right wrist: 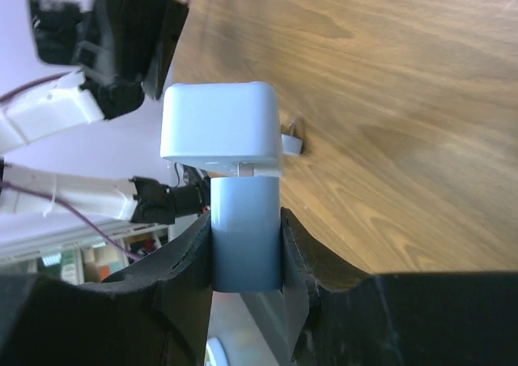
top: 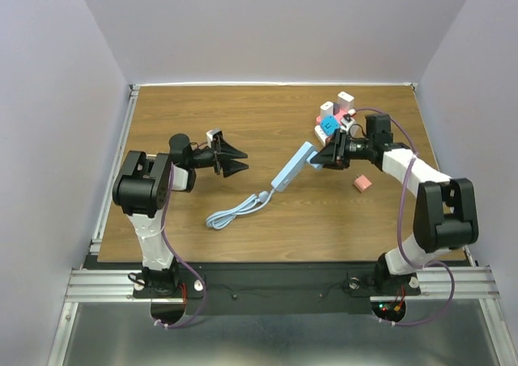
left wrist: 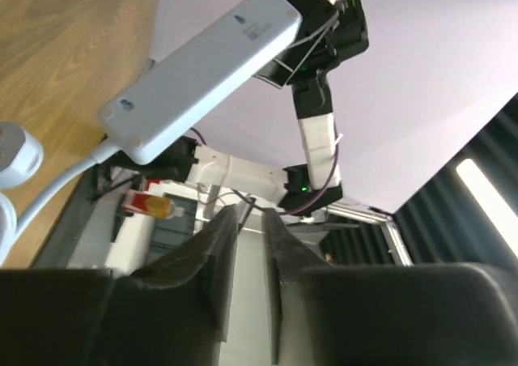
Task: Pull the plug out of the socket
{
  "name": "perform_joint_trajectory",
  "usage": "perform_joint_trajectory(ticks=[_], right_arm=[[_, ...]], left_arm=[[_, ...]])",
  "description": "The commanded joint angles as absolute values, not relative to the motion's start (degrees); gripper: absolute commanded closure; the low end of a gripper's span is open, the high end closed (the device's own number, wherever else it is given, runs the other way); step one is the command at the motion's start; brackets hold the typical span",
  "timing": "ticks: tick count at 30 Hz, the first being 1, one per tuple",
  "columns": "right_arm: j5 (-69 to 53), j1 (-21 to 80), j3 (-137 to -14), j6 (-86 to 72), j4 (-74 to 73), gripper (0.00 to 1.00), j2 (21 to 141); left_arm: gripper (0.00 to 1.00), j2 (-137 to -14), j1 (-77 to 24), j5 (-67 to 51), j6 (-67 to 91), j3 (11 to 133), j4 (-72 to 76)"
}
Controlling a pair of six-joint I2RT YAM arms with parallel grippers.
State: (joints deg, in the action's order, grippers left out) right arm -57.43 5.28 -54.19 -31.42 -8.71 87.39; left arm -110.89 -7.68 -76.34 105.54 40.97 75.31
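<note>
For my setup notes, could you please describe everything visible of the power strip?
The power strip is a long, pale blue-white plastic bar with rounded corners; its back shows two screw recesses and a label. It slopes above the table, its high end at the right tool, which is shut on a grey-blue plug at that end. A white cable leaves its low end.

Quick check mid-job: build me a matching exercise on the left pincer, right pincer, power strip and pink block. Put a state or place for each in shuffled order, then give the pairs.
Column one:
A. left pincer
B. right pincer
C. power strip
D. pink block

Column two:
1. lying on the table
2. about half open, gripping nothing
3. tilted, one end held up above the table
4. clamped on a blue-grey block

Pairs: A-2, B-4, C-3, D-1
</note>
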Motion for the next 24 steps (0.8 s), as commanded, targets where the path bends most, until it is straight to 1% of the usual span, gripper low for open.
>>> perform_joint_trajectory(ticks=[1, 2, 3, 4, 10, 15, 17, 20, 24], right_arm=[[-55.0, 6.2, -60.9, -32.0, -11.8, 1.00, 91.6], [-52.7, 6.8, -64.0, -31.1, -13.3, 1.00, 92.5], [-51.3, 8.2, -65.4, -30.3, -17.2, 1.00, 94.4], [-50.3, 8.9, -66.5, -29.5, -18.4, 1.00, 95.1], [-47.8, 10.8, -70.7, -30.4, -20.2, 1.00, 98.2], [-49.9, 11.0, -71.4, -30.0, -20.4, 1.00, 99.0], [-51.8, 11.0, -71.8, -29.2, -20.4, 1.00, 99.2], [-55.6, 11.2, -72.4, -28.0, -20.6, 0.99, 99.2], [-56.6, 11.3, -73.1, -27.0, -21.0, 1.00, 98.7]], left_arm=[[0.42, -107.4, -8.8, -77.8, 105.4, 44.0, 119.5], [0.21, -107.1, -9.1, -77.7, 104.9, 44.3, 119.4], [0.19, -106.4, -9.2, -77.7, 104.9, 44.4, 119.4], [0.01, -106.3, -9.3, -77.7, 104.8, 44.7, 119.4], [0.01, -107.0, -11.6, -78.7, 103.1, 45.7, 118.9], [0.01, -106.1, -14.7, -80.1, 100.9, 48.1, 119.0], [0.01, -105.6, -17.6, -83.6, 101.5, 49.9, 119.5], [0.01, -102.5, -19.6, -85.7, 101.5, 52.2, 119.5], [0.01, -95.9, -19.3, -85.4, 103.1, 54.1, 119.4]])
